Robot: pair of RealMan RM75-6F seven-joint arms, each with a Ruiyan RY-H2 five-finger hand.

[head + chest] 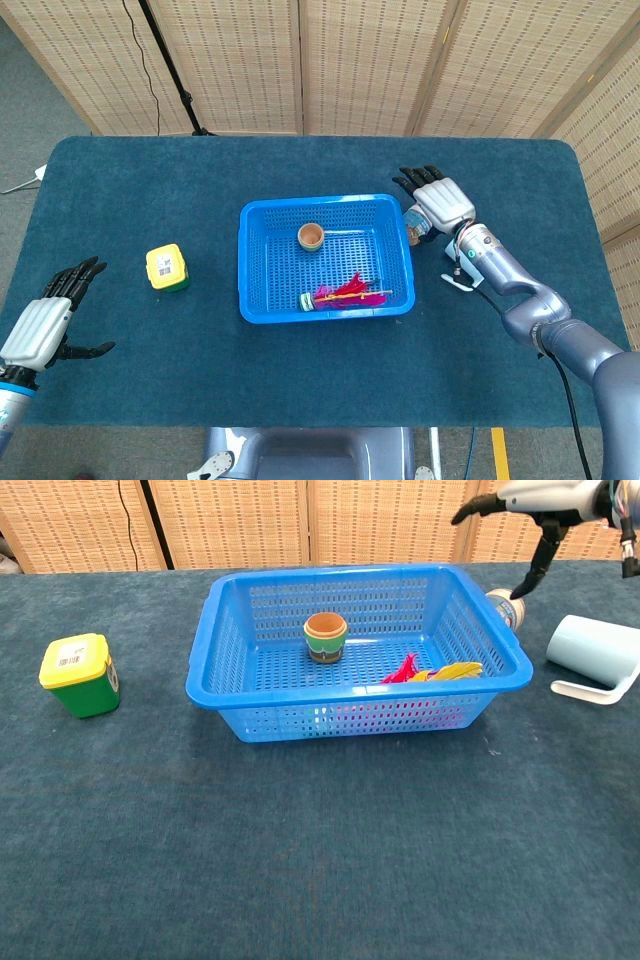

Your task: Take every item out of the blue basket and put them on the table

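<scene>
The blue basket [258,300] [232,709] sits mid-table. Inside it stand a small terracotta pot [311,236] [325,637] and a red and yellow feathered toy [346,294] [430,670]. A small brown-capped jar [415,226] [503,608] lies on the table just outside the basket's right wall. My right hand [437,200] [535,505] hovers right over the jar with fingers spread, one fingertip [521,586] near it, holding nothing. My left hand [45,320] is open at the table's front left, far from the basket.
A yellow-lidded green box [166,267] [80,674] stands left of the basket. A pale blue mug [462,268] [597,652] lies on its side right of the jar, under my right forearm. Folding screens stand behind the table.
</scene>
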